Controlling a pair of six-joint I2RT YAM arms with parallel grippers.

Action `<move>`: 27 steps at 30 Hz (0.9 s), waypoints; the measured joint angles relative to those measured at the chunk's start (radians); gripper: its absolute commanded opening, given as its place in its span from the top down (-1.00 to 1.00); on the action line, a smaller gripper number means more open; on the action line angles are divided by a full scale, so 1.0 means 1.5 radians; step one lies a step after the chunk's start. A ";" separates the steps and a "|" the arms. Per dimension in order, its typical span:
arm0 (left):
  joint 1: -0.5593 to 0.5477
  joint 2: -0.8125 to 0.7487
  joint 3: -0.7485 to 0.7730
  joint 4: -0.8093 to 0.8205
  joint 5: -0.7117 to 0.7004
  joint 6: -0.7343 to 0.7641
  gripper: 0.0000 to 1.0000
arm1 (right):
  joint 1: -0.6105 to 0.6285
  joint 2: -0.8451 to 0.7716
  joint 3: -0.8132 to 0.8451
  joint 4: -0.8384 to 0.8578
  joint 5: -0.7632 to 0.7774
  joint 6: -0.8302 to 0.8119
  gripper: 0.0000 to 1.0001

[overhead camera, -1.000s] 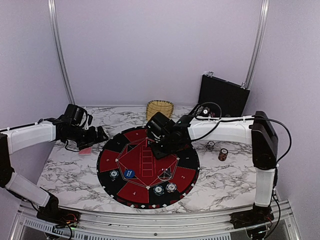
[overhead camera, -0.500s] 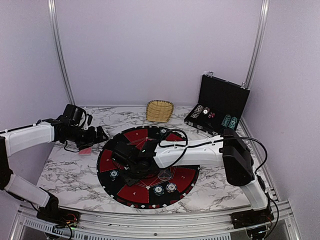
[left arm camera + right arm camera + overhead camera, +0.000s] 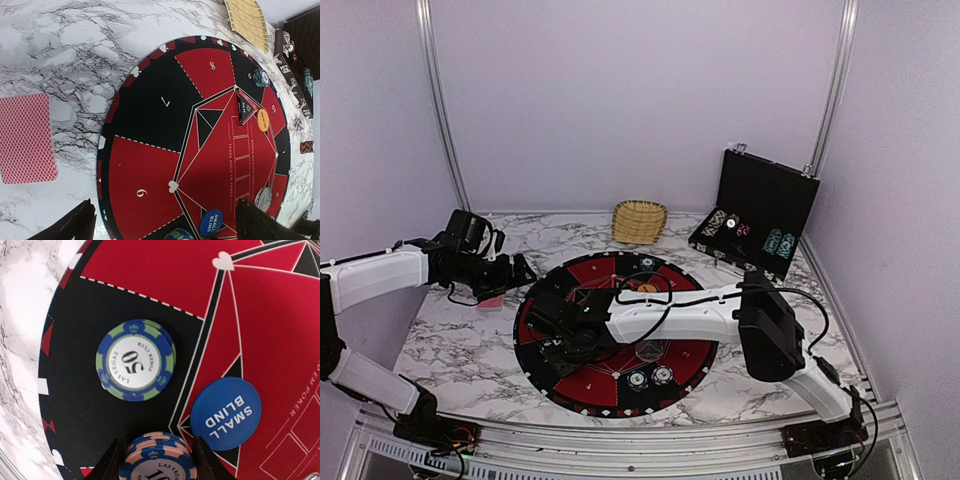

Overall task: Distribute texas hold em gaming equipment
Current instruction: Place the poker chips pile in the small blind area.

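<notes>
While the marble desk (image 3: 450,350) is viewed from above, the left pincer (image 3: 518,272) is held over its left side, and a red-backed card (image 3: 490,300) is seen lying on the marble just near of it. The right pincer (image 3: 560,350) is reached across to the near-left part of the round black-and-red mat (image 3: 585,385); what it grips is hidden from this angle. Two pale chips (image 3: 637,380) are set side by side on the near part of the mat. A wicker basket (image 3: 640,220) is placed beyond the mat's far edge, and an open black case (image 3: 765,190) with chips in it is stood at the far right.

From the left wrist, the left pincer's fingers (image 3: 75,227) are shown spread wide apart, with nothing between them. The card is seen flat on the marble, apart from the mat's rim. An orange button disc (image 3: 263,120) is laid on the mat's red centre, and a teal-and-white chip (image 3: 260,77) is set near it on the outer ring.

From the right wrist, the right pincer is shown clamped on a pink-and-blue chip stack (image 3: 157,460), one finger at each side. A green-and-blue chip (image 3: 136,360) marked 50 is laid flat on a black segment just beyond the stack. A blue button disc (image 3: 226,413) lettered SMALL BLIND is placed beside both, touching neither. Whether the stack rests on the mat cannot be told.
</notes>
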State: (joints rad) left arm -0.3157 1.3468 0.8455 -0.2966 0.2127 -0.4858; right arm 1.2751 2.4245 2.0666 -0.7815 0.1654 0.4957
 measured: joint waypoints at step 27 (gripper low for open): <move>0.004 0.000 0.000 0.005 0.022 0.000 -0.98 | 0.007 0.059 0.091 -0.033 -0.014 -0.017 0.17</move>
State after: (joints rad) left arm -0.3092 1.3472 0.8455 -0.2886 0.2459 -0.4862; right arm 1.2858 2.5134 2.2028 -0.8310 0.1436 0.4706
